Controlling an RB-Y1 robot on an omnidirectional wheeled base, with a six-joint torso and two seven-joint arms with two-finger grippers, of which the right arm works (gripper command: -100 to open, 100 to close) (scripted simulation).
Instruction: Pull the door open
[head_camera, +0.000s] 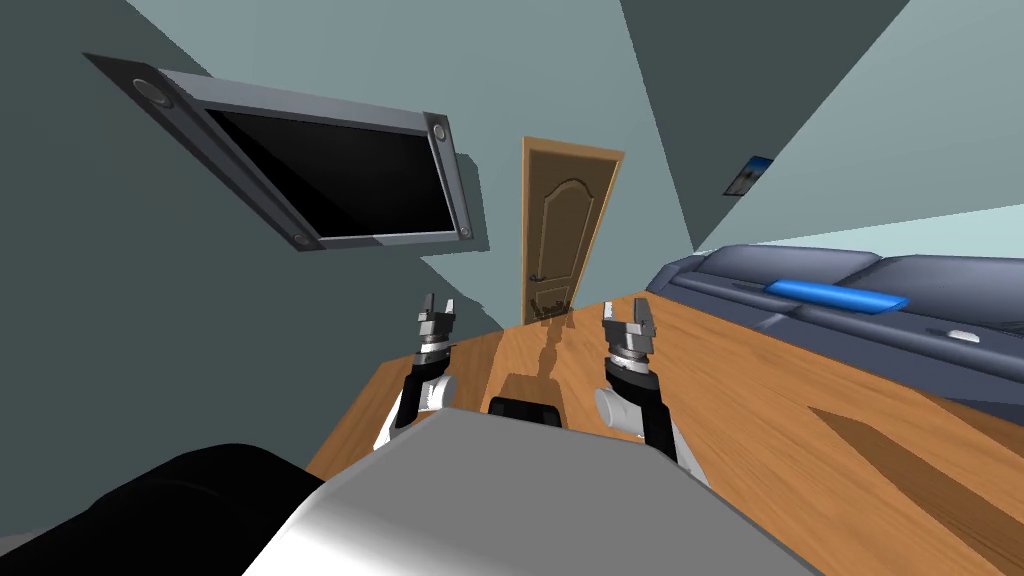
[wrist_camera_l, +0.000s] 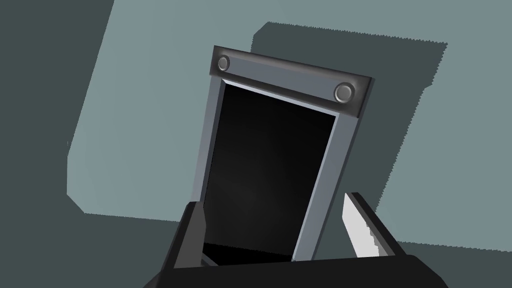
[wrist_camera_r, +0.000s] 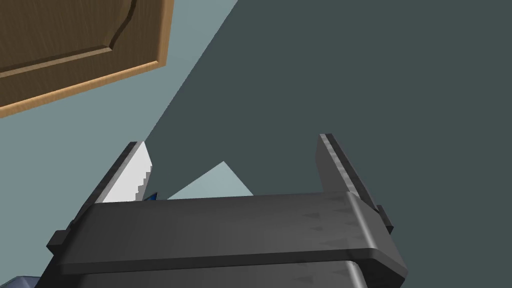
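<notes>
Here, both grippers hung in free air, holding nothing. The right gripper (wrist_camera_r: 232, 167) had its two fingers spread wide, with plain grey wall between them; beyond one finger (wrist_camera_r: 131, 172) lay a corner of the brown panelled door (wrist_camera_r: 75, 45). The left gripper (wrist_camera_l: 277, 230) was likewise spread open and pointed at a wall-mounted television (wrist_camera_l: 270, 175), whose black screen showed between its fingers.

Seen from the head, the door stood shut in its lighter wooden frame (head_camera: 575, 146) at the far end of the room, well apart from both grippers, with a small dark handle (head_camera: 537, 277) on the side nearer the television. A wooden floor (head_camera: 780, 420) ran up to it. Along the right wall stood a dark blue-grey sofa (head_camera: 940, 290) with a bright blue cushion (head_camera: 835, 295) on it, and a small picture (head_camera: 747, 176) hung on the wall above.
</notes>
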